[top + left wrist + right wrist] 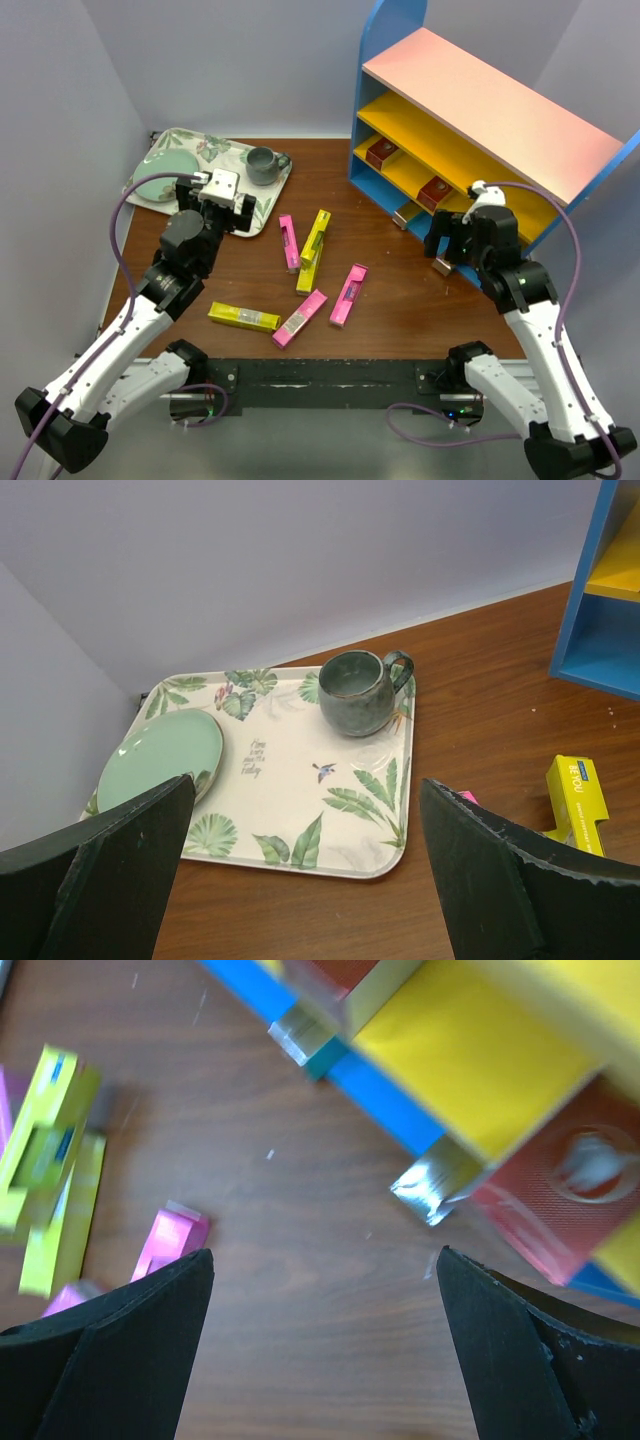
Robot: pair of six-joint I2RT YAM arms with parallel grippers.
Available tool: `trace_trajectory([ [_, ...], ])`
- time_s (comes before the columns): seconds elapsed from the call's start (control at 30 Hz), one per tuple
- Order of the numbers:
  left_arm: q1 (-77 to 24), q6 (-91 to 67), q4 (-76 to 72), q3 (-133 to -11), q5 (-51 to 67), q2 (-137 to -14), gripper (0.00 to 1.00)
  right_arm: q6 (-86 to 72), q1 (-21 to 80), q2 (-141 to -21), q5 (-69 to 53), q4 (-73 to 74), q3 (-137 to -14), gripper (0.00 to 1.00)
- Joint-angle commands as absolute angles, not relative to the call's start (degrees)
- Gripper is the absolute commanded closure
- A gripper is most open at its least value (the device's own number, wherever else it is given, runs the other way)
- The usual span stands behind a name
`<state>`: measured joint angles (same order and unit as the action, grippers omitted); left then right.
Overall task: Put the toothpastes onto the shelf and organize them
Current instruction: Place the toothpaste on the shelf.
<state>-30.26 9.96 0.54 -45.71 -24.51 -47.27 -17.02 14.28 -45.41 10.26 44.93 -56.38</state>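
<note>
Hovering with the right tool (325, 1255) spread wide and empty over the tabletop (400, 300) just in front of the shelf (480, 100), beside dark red toothpastes (435, 192) already lodged on the yellow boards, silvery ends of others showing on the blue bottom board. Holding the left tool (305, 785) likewise released, gripping nothing, aimed at the floral tray (290, 720) with its mug (357, 690) and green plate (160, 755). Counting six more loose on the tabletop between the arms: pink cartons (348, 295) and yellow cartons (243, 317), three of each, two of the yellow touching. Judging these as light, hollow cardboard: stiff along the length, easily dented across the broad faces, probably slick with print. Best taken across the narrow width near the middle, with a gentle squeeze, to avoid swinging or crushing. Likely to skid away if nudged rather than pinched squarely. Probably easier to start with one lying apart, such as the pink carton nearest the right arm, than with the touching yellow pair. Worth lowering until both fingers straddle the box before closing.
</note>
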Motion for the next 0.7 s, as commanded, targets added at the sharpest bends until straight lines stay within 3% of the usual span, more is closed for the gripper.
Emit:
trace_trajectory([
  [0.0, -29.7, 8.9, -1.2, -45.9, -24.3, -47.1, 0.0, -15.1, 14.2, -48.2, 1.6, 47.9, -57.2, 0.02],
  [0.33, -29.7, 9.0, -1.3, -45.7, -24.5, -46.8, 0.0, -20.1, 14.2, -49.7, 17.7, 46.4, -53.6, 0.02],
  [0.67, -29.6, 9.1, -1.3, -45.7, -24.2, -46.9, 0.0, -20.6, 14.2, -44.1, 26.2, 35.2, -46.7, 0.02],
])
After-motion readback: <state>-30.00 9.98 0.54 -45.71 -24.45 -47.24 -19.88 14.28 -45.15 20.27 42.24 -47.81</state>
